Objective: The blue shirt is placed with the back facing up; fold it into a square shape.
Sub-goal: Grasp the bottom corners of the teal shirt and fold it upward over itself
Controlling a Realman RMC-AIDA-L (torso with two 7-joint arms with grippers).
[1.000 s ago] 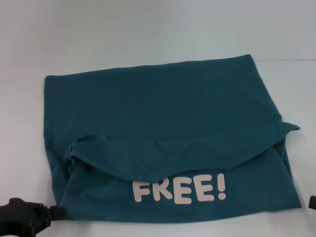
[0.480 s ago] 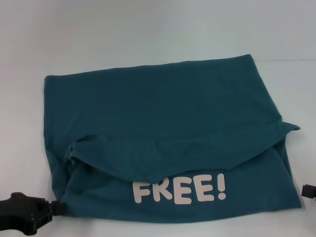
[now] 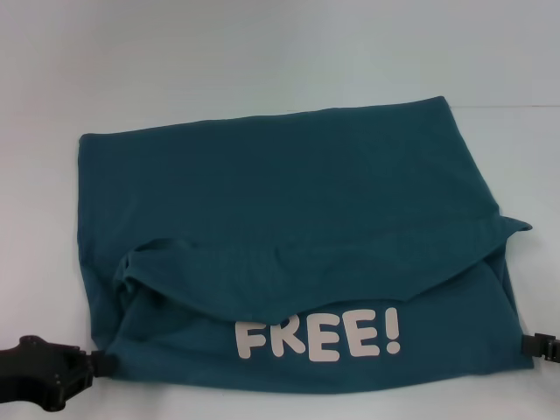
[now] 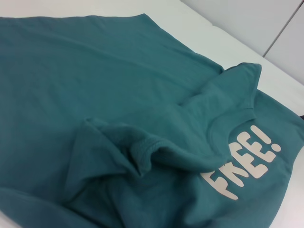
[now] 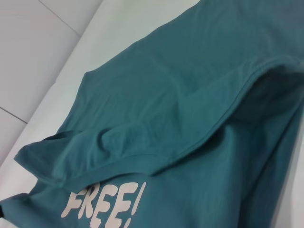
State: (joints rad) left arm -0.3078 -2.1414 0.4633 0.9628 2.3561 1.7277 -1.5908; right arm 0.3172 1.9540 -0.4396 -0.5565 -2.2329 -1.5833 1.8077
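Note:
The blue shirt (image 3: 280, 201) lies spread on the white table (image 3: 262, 61), far larger than either gripper. A fold of cloth is laid over its near part, and below the fold's edge the white "FREE!" lettering (image 3: 317, 337) shows. My left gripper (image 3: 94, 364) is at the shirt's near left corner, its tip against the hem. At the near right corner, my right gripper (image 3: 535, 345) just reaches the cloth edge. The left wrist view shows the shirt (image 4: 95, 95) rumpled at the fold. The right wrist view looks along the shirt (image 5: 190, 95) and its fold seam.
Bare white tabletop surrounds the shirt on the far side and both sides. A narrow strip of table runs along the near edge between the two grippers. A pale wall (image 5: 33, 57) rises beyond the table.
Both grippers are now at the shirt's near corners: the left, already at the hem, rose slightly with it, the right came in from the frame edge. The shirt's near left corner has lifted slightly; the rest has not moved.

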